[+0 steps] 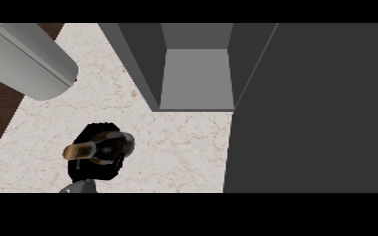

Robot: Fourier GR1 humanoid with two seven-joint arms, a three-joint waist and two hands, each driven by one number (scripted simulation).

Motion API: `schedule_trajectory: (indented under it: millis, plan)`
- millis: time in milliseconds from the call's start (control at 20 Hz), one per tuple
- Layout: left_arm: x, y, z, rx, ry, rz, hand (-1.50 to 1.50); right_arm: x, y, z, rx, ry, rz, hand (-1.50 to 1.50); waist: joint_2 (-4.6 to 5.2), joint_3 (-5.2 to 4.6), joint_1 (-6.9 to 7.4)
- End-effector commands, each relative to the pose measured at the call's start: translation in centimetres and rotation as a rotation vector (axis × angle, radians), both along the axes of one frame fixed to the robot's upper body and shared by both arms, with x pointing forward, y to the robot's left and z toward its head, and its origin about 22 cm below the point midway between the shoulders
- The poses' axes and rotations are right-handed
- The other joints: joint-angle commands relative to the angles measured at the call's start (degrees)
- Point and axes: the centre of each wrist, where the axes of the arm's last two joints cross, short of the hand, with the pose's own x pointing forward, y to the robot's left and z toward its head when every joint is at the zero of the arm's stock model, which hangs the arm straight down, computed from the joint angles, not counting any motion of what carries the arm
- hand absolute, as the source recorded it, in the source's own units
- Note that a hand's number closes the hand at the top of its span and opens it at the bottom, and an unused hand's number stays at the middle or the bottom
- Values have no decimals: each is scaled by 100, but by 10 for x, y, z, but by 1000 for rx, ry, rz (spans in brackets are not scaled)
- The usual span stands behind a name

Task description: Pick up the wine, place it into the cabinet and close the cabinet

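My left robot hand shows low at the view's left, black, with a bit of grey wrist under it at the lower edge. Its fingers are curled round the wine bottle, clamped on it. Most of the bottle is in view across my hand. Its brownish, golden top sticks out at the hand's left side, the dark body shows across the hand, and the base shows at the hand's right side. I cannot tell whether the bottle touches the surface below or is held off it.

Under the hand lies the pale marbled tabletop. Up and to the right of my hand, well apart from it, the dark grey cabinet stands open, its 1 lighter grey compartment facing me with nothing in it. At the cabinet's right, its door is swung wide and fills the view's right side as a large dark panel.

At the upper left a big pale grey cylinder with a rounded end hangs over the tabletop's edge; I cannot tell what it is. Dark brown floor shows beyond that edge.
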Motion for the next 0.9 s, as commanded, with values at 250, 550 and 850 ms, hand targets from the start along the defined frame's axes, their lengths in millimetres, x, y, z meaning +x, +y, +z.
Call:
schedule_trajectory:
  millis: [250,550,850]
  plan:
    - [13,-49,76,13,-21,-85,150,-41,-10,32,66,-56,48,-150,6,-5,-38]
    - [3,-103,135,11,-36,-81,150,-34,-10,23,76,-51,31,-150,21,-7,-70]
    - [26,-150,157,21,0,-77,150,-33,-12,29,49,-59,62,-150,55,-14,-125]
